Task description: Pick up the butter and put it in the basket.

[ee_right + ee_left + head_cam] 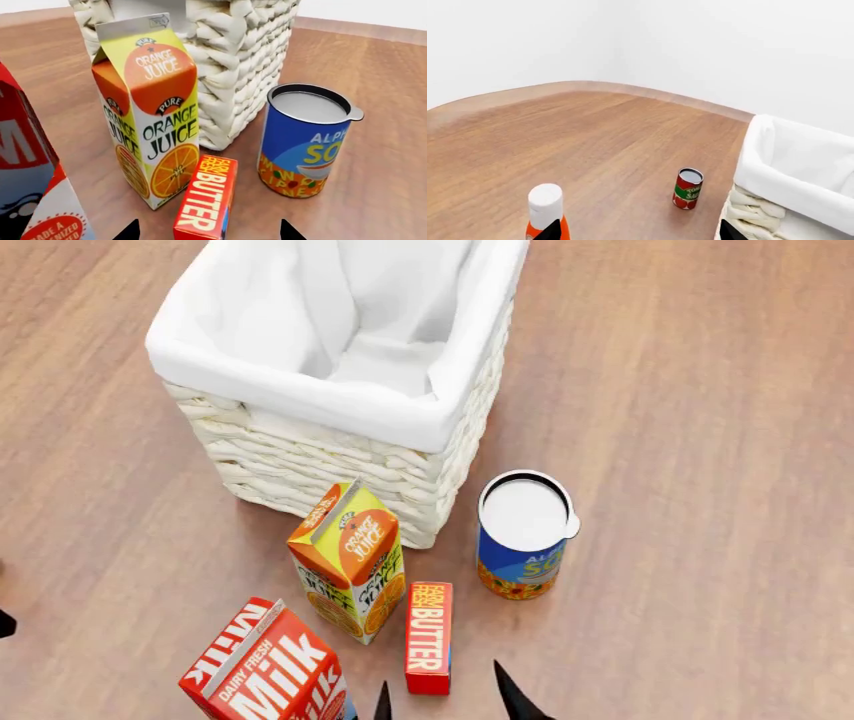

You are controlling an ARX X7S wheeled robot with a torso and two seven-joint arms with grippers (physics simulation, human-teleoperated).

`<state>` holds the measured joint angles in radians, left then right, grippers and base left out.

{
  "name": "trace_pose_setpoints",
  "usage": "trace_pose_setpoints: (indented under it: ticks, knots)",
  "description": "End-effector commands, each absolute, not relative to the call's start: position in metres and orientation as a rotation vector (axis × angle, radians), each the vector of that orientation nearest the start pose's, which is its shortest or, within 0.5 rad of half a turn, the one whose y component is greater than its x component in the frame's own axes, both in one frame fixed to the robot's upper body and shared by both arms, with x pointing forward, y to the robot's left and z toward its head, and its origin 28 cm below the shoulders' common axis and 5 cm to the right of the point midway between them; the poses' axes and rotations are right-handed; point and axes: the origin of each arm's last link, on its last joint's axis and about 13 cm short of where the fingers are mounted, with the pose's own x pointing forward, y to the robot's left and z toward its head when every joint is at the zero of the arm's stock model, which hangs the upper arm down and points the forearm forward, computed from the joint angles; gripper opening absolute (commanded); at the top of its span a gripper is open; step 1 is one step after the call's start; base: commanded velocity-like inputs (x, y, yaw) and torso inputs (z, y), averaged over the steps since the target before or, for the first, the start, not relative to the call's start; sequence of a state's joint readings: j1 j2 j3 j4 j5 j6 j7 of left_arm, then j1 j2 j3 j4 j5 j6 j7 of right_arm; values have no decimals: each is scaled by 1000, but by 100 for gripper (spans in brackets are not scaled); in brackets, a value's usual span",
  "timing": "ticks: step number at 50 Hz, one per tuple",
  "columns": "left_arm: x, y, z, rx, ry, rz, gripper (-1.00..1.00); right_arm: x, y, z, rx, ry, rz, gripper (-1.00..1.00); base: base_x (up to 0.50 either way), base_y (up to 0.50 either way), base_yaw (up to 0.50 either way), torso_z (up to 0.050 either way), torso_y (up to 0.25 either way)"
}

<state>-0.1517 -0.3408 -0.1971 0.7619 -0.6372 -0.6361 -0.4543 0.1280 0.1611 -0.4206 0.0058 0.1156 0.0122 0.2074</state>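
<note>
The butter [429, 637] is a small flat red-and-orange box lying on the wood floor in front of the orange juice carton. In the right wrist view the butter [207, 200] lies between the two black fingertips of my right gripper [208, 232], which is open and not touching it. In the head view the right gripper [447, 702] shows only its tips at the bottom edge, on either side of the box's near end. The white wicker basket [320, 455] stands just beyond. My left gripper [640, 232] is open and holds nothing, beside the basket [787, 165].
An orange juice carton [350, 560] stands against the butter's left side, a red milk carton [267, 670] nearer left, and a blue soup can [523, 535] to the right. A white-capped orange bottle [546, 200] and a red tomato can [688, 188] stand near the left gripper.
</note>
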Motion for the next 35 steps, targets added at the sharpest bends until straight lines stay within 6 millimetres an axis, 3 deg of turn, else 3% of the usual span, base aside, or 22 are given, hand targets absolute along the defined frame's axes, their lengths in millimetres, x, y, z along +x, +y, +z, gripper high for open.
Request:
trace_pose_setpoints:
  ticks: [1, 35]
  knots:
    - [196, 255, 172, -178, -250, 200, 100, 231, -51, 25, -69, -50, 206, 100, 0, 0, 0, 0, 0]
    - [189, 256, 178, -195, -262, 196, 100, 250, -51, 20, -68, 24, 203, 100, 0, 0, 0, 0, 0]
